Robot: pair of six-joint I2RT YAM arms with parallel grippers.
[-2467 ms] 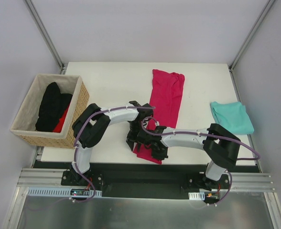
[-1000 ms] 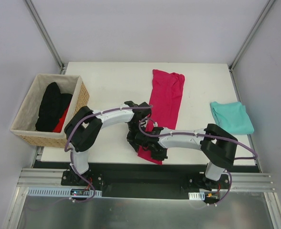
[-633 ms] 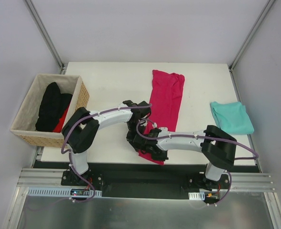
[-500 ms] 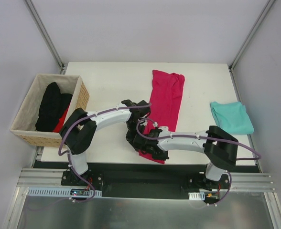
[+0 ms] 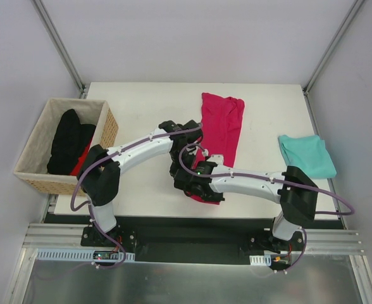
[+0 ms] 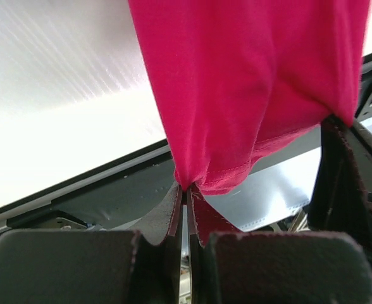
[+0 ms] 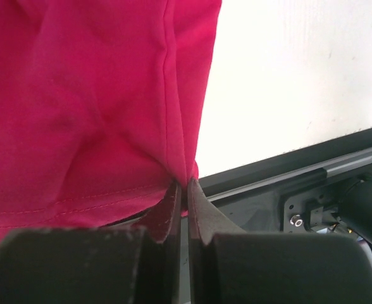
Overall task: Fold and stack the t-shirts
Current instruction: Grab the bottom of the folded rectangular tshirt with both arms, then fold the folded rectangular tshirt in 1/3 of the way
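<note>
The crimson-pink t-shirt (image 5: pixel 221 123) lies as a long strip down the middle of the white table (image 5: pixel 142 107). Its near hem is raised off the table by both grippers. My left gripper (image 5: pixel 178 171) is shut on the hem's left corner; in the left wrist view the cloth (image 6: pixel 249 82) hangs from the pinched tips (image 6: pixel 186 190). Just to its right, my right gripper (image 5: pixel 198 185) is shut on the other corner, with the shirt's (image 7: pixel 91 95) stitched hem pinched at its tips (image 7: pixel 185 185). The teal t-shirt (image 5: pixel 307 156) lies folded at the table's right edge, apart from both grippers.
A woven wicker basket (image 5: pixel 104 136) stands off the table's left edge, holding black and red clothes (image 5: pixel 71 142). The table's near edge and a black rail (image 5: pixel 192 225) run just on the near side of the grippers. Metal frame posts (image 5: pixel 59 44) rise at the back corners.
Both grippers, now shut on the pink shirt's near hem, have moved away from the near edge toward the far side. The hem has come up and the visible strip is shorter.
</note>
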